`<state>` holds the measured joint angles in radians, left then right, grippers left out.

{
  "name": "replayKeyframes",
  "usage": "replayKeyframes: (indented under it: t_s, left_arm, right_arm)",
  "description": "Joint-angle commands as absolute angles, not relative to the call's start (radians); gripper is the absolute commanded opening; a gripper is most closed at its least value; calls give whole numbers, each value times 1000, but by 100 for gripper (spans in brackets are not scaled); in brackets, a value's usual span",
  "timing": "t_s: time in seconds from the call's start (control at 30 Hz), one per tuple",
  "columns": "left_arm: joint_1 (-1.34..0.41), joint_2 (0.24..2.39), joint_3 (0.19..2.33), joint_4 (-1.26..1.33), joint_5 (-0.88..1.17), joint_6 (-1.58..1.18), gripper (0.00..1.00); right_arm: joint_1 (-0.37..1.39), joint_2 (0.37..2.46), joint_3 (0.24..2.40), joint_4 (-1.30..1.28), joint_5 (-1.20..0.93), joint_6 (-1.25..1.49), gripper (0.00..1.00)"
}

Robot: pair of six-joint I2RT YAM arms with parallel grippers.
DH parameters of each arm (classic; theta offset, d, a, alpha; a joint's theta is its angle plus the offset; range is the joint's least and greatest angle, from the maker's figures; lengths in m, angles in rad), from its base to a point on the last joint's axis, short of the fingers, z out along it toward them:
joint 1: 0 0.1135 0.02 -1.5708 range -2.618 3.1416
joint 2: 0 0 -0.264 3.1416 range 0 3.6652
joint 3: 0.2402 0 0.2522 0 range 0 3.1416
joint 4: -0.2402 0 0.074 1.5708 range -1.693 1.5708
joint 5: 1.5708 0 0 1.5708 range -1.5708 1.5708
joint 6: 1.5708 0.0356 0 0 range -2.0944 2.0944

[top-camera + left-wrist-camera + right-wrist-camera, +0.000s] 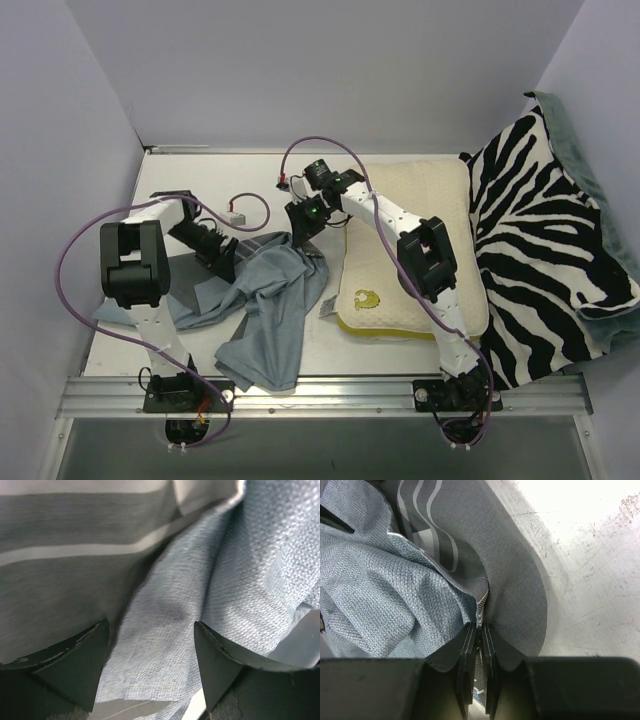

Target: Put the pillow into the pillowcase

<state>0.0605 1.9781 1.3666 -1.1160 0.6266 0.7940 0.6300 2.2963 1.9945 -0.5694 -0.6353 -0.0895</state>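
The cream pillow (pixel 400 235) with its yellow edge band and logo lies flat right of centre. The blue-grey pillowcase (pixel 265 305) lies crumpled to its left, its striped darker face showing in the left wrist view (pixel 60 580). My right gripper (pixel 303 228) is over the pillowcase's far right corner and is shut on a fold of its edge (pixel 481 630). My left gripper (pixel 226 262) is low over the pillowcase's left part. Its jaws stand open, with plain blue cloth (pixel 165 645) lying between the fingers (pixel 220 665).
A zebra-striped cloth with green backing (pixel 545 260) is draped at the right, against the pillow's right edge. A small grey block on a purple cable (pixel 236 214) is part of my left arm. Walls close in on the left, back and right.
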Motion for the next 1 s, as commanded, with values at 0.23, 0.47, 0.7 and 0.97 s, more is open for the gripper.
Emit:
replayKeyframes:
  t_s: [0.23, 0.47, 0.7, 0.97]
  left_arm:
    - [44, 1950, 1299, -1129, 670, 857, 53]
    - [48, 1887, 1266, -1192, 661, 893, 19]
    - [145, 1761, 1394, -1251, 637, 841, 0]
    - [285, 1755, 1781, -1282, 690, 674, 0]
  right_arm:
    - [638, 2215, 1988, -578, -626, -109, 11]
    - [637, 2214, 1991, -580, -623, -112, 12]
    - [611, 2192, 1936, -578, -604, -97, 57]
    - [551, 2135, 1784, -578, -600, -66, 70]
